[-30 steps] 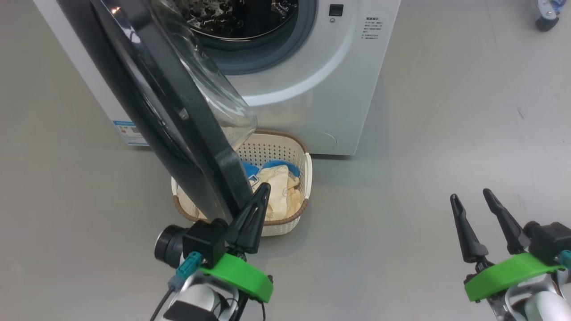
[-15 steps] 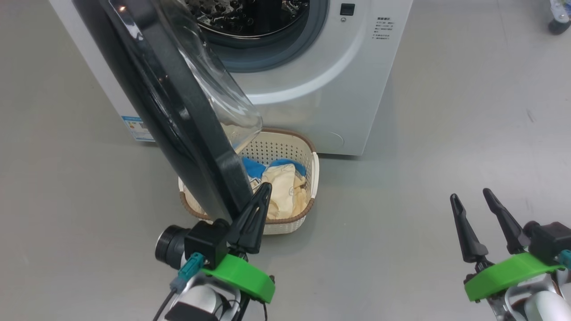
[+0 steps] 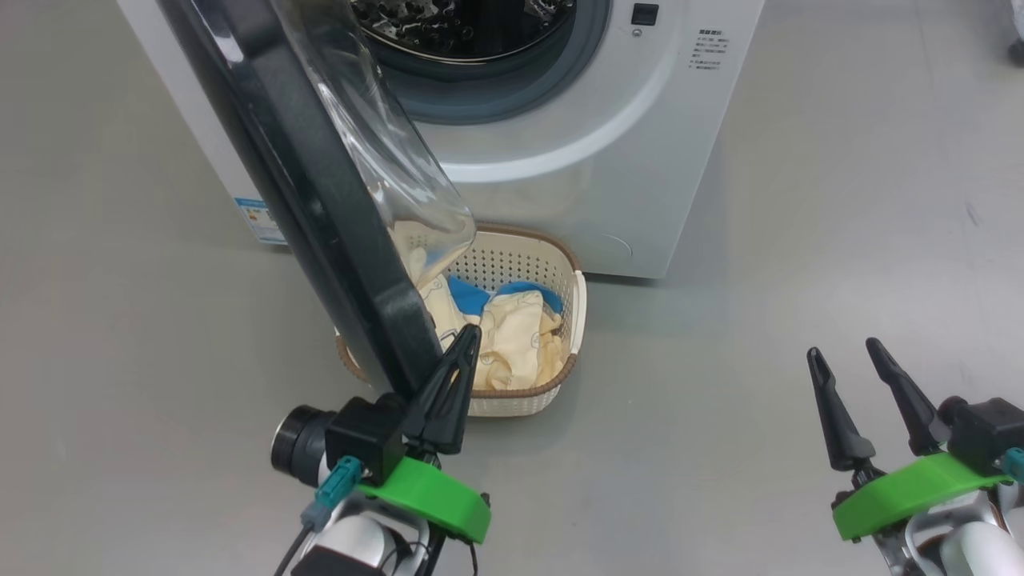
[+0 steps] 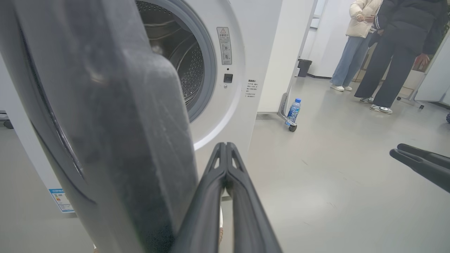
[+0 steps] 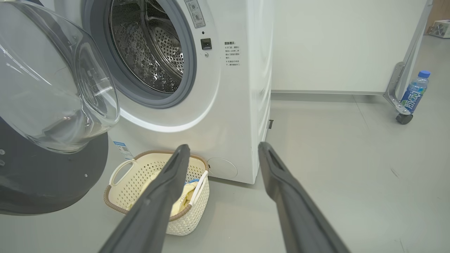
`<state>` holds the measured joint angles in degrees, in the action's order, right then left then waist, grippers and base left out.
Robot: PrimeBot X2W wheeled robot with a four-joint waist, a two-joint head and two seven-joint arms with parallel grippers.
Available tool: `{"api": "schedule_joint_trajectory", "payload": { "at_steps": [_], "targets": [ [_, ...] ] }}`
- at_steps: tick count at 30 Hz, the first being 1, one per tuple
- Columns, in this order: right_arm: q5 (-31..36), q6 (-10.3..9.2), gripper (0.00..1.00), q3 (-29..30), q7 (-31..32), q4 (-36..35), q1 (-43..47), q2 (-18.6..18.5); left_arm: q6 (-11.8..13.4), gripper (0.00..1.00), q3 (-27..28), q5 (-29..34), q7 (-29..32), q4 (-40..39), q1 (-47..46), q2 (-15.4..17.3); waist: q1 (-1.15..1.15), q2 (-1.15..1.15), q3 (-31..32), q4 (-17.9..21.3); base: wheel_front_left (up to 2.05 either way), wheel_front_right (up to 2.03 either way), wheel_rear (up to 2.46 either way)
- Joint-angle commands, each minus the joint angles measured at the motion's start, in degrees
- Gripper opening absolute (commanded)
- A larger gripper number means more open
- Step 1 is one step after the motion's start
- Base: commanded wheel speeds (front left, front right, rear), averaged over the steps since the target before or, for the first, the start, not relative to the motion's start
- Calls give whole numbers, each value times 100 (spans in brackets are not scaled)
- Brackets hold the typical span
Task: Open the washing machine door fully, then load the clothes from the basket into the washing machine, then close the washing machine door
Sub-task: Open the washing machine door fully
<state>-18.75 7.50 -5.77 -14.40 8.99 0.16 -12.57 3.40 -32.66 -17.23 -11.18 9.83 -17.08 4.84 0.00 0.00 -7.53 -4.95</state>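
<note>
Washer (image 3: pixel 608 160): reference item for every place below. White front-loader with its mouth uncovered. The drum (image 5: pixel 151 45) is bare steel as far as I can see in.

Door (image 3: pixel 320 200): hinged on the washer's left and swung out from its front, standing roughly edge-on to my head camera. The glass bowl faces back toward the mouth. I rate step one as part done: the door is well off the latch but, in my judgement, short of full swing, and it overhangs the basket's left part.

Basket (image 3: pixel 578 320): on the floor just before the washer's front, low and below the mouth, half under the door.

Clothes (image 3: pixel 516 332): cream with blue trim, all heaped inside the basket in front of the washer. I count none loaded, so step two is not begun, and neither is step three, closing.

Left gripper (image 3: pixel 469 332): fingers pressed together, nothing between them. The tips sit at the door's free edge, on the side facing the washer. I cannot confirm contact. I judge it placed to push the door wider.

Right gripper (image 3: pixel 842 347): fingers spread, empty, well off to the washer's right over bare floor, idle.
</note>
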Motion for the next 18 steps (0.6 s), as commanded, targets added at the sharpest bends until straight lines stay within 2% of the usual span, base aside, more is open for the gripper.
{"api": "schedule_joint_trajectory", "payload": {
  "at_steps": [1, 18],
  "targets": [
    [-43, -1, 100, -64, -60, -154, -217, -144, 158, 0, 436, 17, 2, -181, -200, 233, 0, 0, -11, -41, 0, 0, 0],
    [-66, -1, 100, -70, -60, -128, -168, -193, 706, 0, 796, -42, -18, -245, 76, 382, 0, 0, 3, -599, 0, 0, 0]
  ]
}}
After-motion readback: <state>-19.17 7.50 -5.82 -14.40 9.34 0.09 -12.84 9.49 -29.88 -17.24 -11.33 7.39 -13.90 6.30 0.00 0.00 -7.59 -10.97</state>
